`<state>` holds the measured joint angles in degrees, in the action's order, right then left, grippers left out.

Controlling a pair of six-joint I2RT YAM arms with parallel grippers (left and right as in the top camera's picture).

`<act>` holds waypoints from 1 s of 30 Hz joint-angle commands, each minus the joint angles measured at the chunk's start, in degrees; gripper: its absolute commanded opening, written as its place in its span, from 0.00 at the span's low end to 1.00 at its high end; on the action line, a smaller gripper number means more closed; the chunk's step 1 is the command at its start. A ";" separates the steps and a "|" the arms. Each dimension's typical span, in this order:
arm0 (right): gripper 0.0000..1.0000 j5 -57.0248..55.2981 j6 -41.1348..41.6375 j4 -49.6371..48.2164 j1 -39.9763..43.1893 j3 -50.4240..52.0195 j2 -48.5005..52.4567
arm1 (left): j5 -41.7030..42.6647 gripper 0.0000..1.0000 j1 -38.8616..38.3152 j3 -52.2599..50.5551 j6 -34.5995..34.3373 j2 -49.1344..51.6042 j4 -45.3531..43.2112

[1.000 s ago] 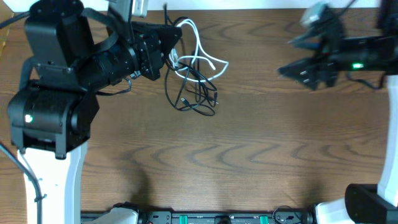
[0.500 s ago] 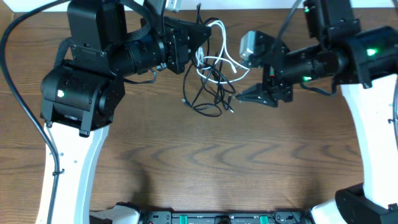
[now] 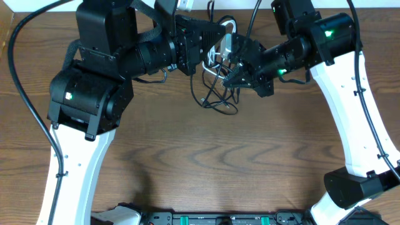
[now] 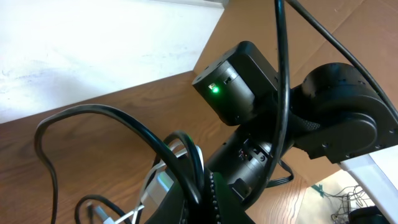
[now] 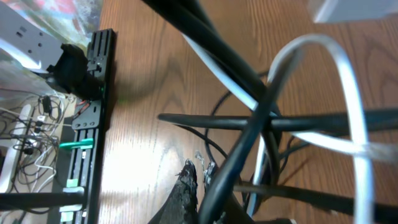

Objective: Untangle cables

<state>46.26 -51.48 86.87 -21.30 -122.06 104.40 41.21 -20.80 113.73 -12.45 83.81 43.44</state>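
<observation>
The cables (image 3: 214, 99) are a tangle of thin black cords and one white cord (image 3: 218, 60), hanging between both grippers with the lowest loops over the wood table. My left gripper (image 3: 220, 31) is shut on a black cable at the top of the tangle. In the left wrist view that gripper (image 4: 202, 194) pinches the black cable (image 4: 124, 121), with the white cord (image 4: 157, 182) beside it. My right gripper (image 3: 230, 79) is in the tangle's right side, shut. In the right wrist view the gripper (image 5: 199, 173) has a black cable (image 5: 249, 134) running down between its tips; the white cord (image 5: 348, 93) loops above.
The brown wood table (image 3: 187, 162) stretches toward the front edge, where a black rail (image 3: 219, 219) runs. A pale wall strip (image 3: 250, 4) borders the far edge. Thick black arm wiring (image 3: 25, 81) hangs beside the left arm.
My right arm swung left into the tangle and its jaws went from open to shut. My left gripper carried the cables a little to the right.
</observation>
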 commanded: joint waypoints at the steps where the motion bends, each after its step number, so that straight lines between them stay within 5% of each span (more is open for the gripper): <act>1: 0.01 -1.42 0.04 -1.44 0.07 -0.07 0.09 | -0.15 0.08 0.28 1.31 -0.70 -0.33 -0.70; 8: 0.01 -10.80 0.24 -2.49 5.60 -0.09 -0.04 | -0.46 0.08 4.46 1.33 -0.74 -0.61 -0.07; 20: 0.01 -11.04 2.21 -3.85 20.02 -0.09 -0.04 | -0.46 0.08 9.14 1.33 -0.74 -2.27 0.33; 30: 0.01 -10.19 6.88 -6.86 36.41 -0.09 -0.04 | -0.46 0.08 20.79 1.33 -0.11 -7.37 3.23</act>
<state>37.69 -46.98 80.38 10.35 -122.06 104.42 41.45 -4.03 113.71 -13.30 79.72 46.89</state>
